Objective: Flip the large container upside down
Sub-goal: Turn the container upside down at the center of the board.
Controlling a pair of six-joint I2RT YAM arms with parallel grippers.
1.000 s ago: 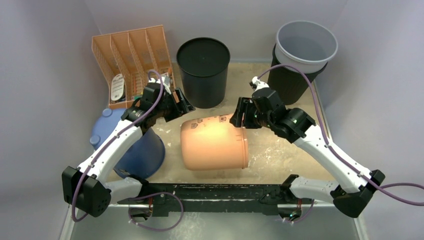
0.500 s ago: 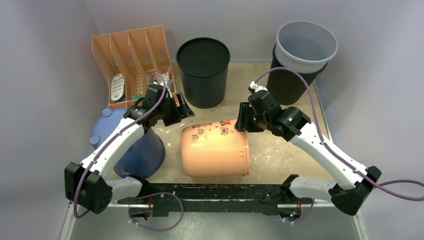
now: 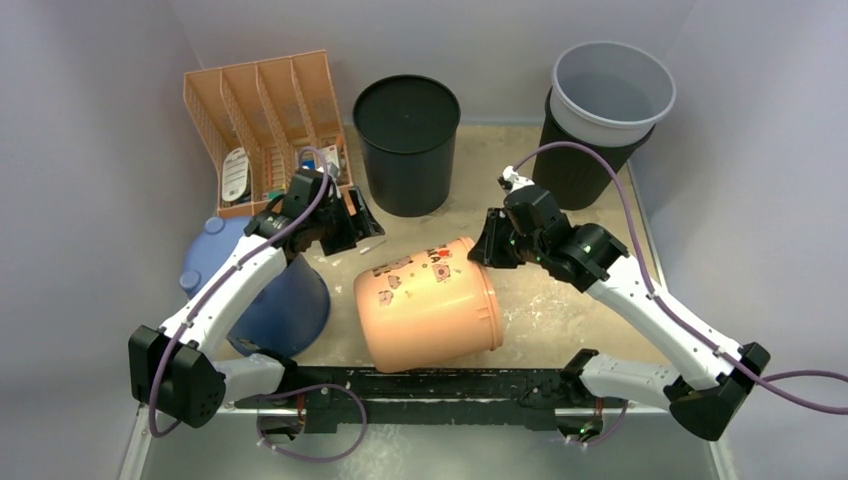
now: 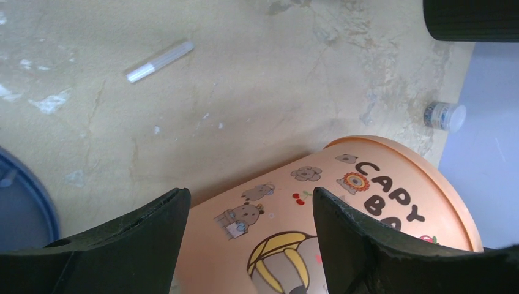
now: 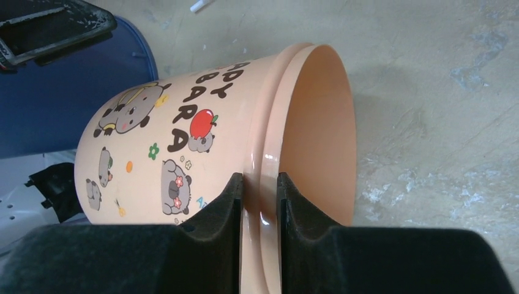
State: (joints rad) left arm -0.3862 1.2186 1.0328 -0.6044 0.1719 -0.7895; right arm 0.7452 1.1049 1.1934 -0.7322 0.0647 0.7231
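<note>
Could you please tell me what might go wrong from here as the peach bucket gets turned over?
1. The right hand grips only the thin, glossy rim of the peach plastic bucket with cartoon prints, which lies on its side. The rim could slip free mid-turn.
2. The left hand is open above the bucket's base and is not holding it, so the bucket might roll into the blue plastic bucket beside it.

Glossy smooth plastic container (image 5: 153, 141), rough stained tabletop (image 4: 245, 79), matt black bin (image 3: 407, 150)
</note>
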